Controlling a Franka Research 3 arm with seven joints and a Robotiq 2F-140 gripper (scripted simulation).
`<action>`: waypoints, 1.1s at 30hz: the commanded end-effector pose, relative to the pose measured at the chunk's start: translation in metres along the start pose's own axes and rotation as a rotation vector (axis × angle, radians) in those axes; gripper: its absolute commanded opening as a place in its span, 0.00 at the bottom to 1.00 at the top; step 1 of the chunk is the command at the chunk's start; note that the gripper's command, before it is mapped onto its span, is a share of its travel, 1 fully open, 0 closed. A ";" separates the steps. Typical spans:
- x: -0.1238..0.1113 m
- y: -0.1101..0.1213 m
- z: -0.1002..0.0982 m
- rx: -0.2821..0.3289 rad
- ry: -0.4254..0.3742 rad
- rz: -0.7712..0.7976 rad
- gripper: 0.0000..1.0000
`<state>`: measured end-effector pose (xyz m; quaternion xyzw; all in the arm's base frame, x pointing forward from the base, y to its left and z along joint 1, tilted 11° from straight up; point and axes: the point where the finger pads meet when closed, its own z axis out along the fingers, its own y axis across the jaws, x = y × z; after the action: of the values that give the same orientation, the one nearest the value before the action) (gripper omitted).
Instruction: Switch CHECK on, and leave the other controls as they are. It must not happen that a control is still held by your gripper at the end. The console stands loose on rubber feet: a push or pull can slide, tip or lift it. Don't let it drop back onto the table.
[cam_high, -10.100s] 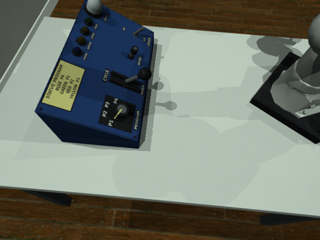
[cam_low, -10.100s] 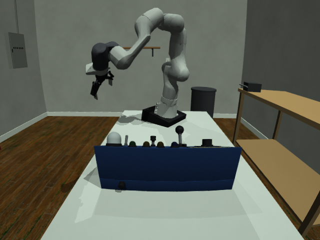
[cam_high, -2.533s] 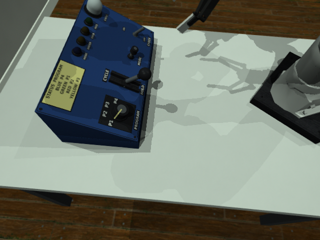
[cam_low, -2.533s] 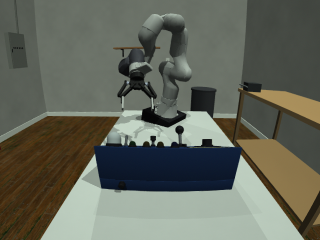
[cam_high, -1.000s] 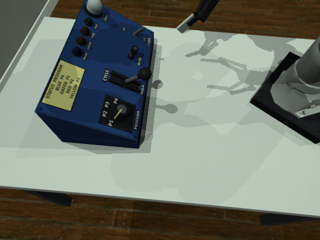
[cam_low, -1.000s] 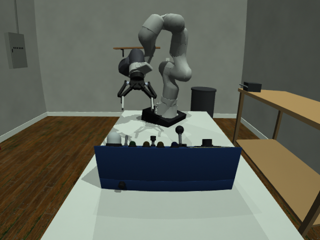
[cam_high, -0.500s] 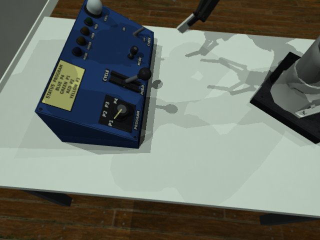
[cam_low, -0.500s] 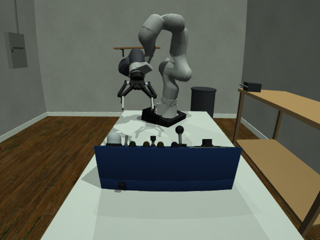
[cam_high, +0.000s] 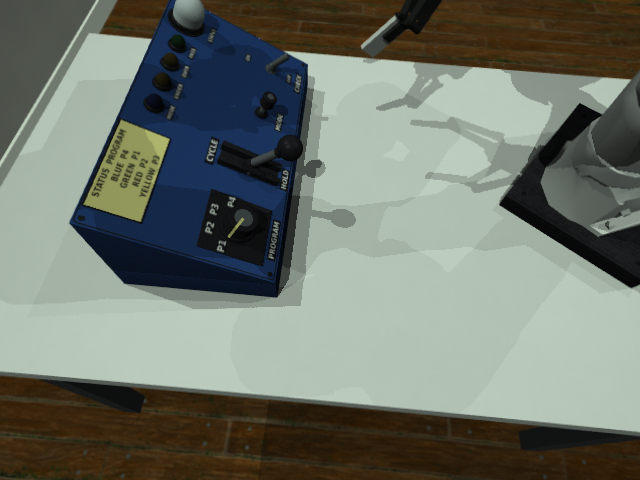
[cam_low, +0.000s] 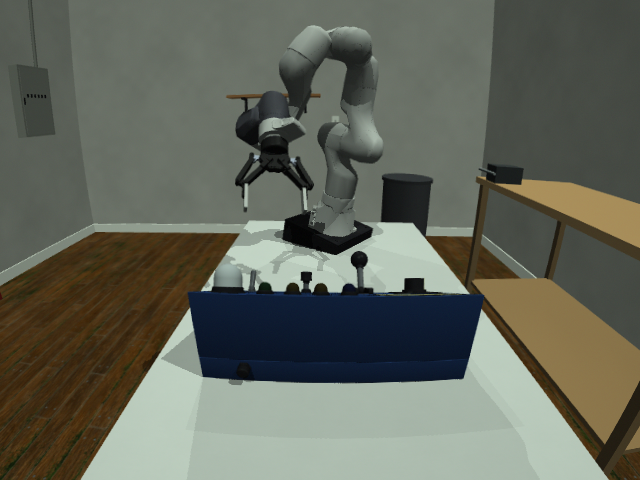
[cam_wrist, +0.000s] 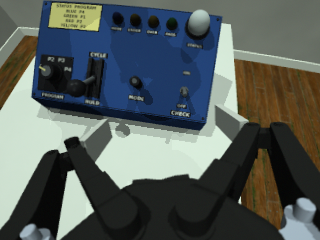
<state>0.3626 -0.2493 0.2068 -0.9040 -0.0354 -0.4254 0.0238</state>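
Note:
A blue console (cam_high: 201, 155) stands on the white table; it also shows in the wrist view (cam_wrist: 127, 62) and from behind in the exterior view (cam_low: 333, 333). Its CHECK toggle (cam_high: 277, 63) is a small grey lever at the panel's corner, leaning toward the OFF mark; it also shows in the wrist view (cam_wrist: 184, 92). My gripper (cam_low: 273, 198) is open and empty, high above the table, well short of the console. Only one fingertip (cam_high: 379, 41) shows in the top view. In the wrist view the gripper (cam_wrist: 162, 132) spreads wide below the console.
On the panel are the MODE knob (cam_high: 266, 103), the CYCLE/HOLD lever with a black ball (cam_high: 287, 148), the PROGRAM dial at P1 (cam_high: 240, 223), several dark lamps (cam_high: 162, 81) and a white dome (cam_high: 188, 12). The arm's base (cam_high: 584, 206) stands at the right.

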 end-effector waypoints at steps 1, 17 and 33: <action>0.002 -0.001 -0.009 0.003 0.001 0.030 1.00; 0.011 -0.001 -0.039 0.003 0.000 0.030 1.00; 0.012 0.013 -0.023 0.018 -0.089 0.096 1.00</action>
<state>0.3438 -0.2579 0.2399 -0.9107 -0.0413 -0.4101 0.0271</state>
